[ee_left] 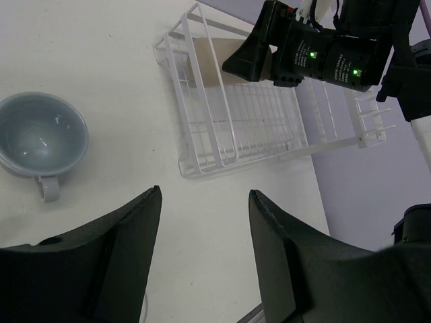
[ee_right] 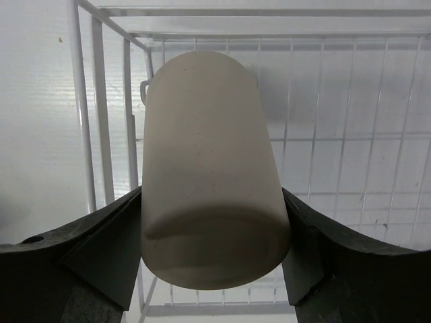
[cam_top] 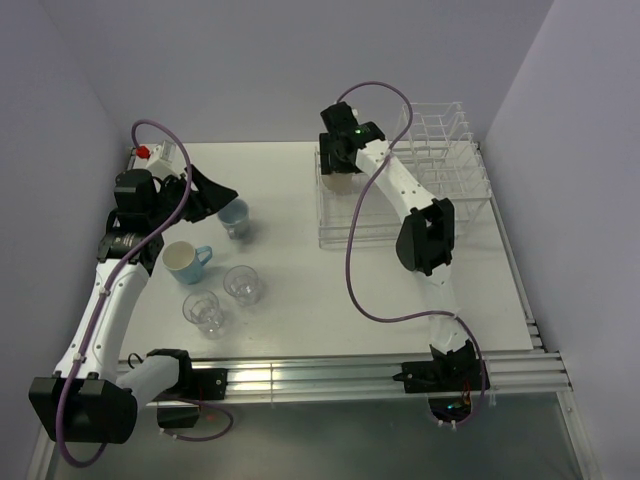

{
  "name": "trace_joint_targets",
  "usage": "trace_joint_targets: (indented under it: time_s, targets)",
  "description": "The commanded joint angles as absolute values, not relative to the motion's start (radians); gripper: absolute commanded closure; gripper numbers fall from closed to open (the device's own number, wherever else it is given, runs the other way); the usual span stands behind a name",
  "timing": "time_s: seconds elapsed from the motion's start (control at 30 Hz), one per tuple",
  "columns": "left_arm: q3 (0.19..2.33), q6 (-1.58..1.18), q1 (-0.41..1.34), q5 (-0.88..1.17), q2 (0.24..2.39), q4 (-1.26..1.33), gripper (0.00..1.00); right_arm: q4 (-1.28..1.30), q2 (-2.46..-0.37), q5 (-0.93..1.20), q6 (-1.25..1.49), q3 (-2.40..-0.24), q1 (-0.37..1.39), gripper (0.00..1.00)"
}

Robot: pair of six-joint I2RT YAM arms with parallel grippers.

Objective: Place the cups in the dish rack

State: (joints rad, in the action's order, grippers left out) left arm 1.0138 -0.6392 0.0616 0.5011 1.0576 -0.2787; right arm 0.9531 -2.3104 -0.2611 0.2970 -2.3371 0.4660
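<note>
- Top external view:
  - Placement of the first cup is judged to be the step in hand.
  - The right arm point(cam_top: 385, 175) reaches over the far-left corner of the dish rack point(cam_top: 330, 240), with the tan paper cup point(cam_top: 340, 182) at its tip.
  - Not yet loaded, standing on the tabletop point(cam_top: 300, 310): the small light blue cup point(cam_top: 235, 217), the handled mug point(cam_top: 183, 260), a clear tumbler point(cam_top: 243, 284) and a second clear tumbler point(cam_top: 204, 311).
  - The left fingers point(cam_top: 215, 193) hover just beside the small light blue cup.
- Left wrist view:
  - The left fingers point(ee_left: 121, 256) are spread, with nothing between them.
  - A blue handled cup point(ee_left: 40, 138) sits to their left, outside the gap. Its blue inside marks it as the small light blue cup.
  - The dish rack point(ee_left: 182, 165) lies ahead across bare tabletop, so the approach path is open.
- Right wrist view:
  - The right fingers point(ee_right: 101, 249) are clenched on both sides of the tan paper cup point(ee_right: 212, 168).
  - The closed end of the cup faces the camera, so the mouth probably points down.
  - The rack's corner wires point(ee_right: 84, 134) stand just left of the cup. Whether the cup touches the grid floor cannot be told.
  - The next move calls for lowering until the cup is seated, releasing, then withdrawing straight up past the nearby wall.
  - Open room lies rightward along the low tray. The tall plate dividers point(cam_top: 440, 125) at the far end should be avoided.
</note>
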Motion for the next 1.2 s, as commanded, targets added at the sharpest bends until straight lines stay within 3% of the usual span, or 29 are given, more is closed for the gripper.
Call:
trace_joint_targets:
  time_s: [0.0, 0.1, 0.13, 0.33, 0.77, 1.03, 1.17]
  targets:
    - [1.012, -0.615, 0.057, 0.52, 1.051, -0.259, 0.39, 0.923, -2.335, -0.264, 0.281, -2.375, 0.477, 0.28]
    - [1.011, -0.615, 0.057, 0.522, 1.051, -0.261, 0.39, 0.914, -2.332, -0.262, 0.281, -2.367, 0.479, 0.21]
    - [1.011, -0.615, 0.057, 0.52, 1.051, -0.259, 0.39, 0.913, -2.332, -0.262, 0.281, -2.364, 0.48, 0.13]
    - [1.011, -0.614, 0.055, 0.517, 1.051, -0.262, 0.39, 0.908, -2.332, -0.276, 0.278, -2.37, 0.483, 0.07]
    - [1.008, -0.611, 0.055, 0.494, 1.057, -0.268, 0.39, 0.9, -2.261, -0.298, 0.272, -2.342, 0.495, 0.05]
    - [1.058, -0.614, 0.057, 0.103, 1.081, -0.409, 0.39, 0.862, -2.03, -0.307, 0.282, -2.211, 0.518, 0.05]
    - [1.081, -0.632, 0.057, 0.005, 1.135, -0.446, 0.47, 0.805, -1.869, -0.316, 0.293, -2.07, 0.535, 0.05]
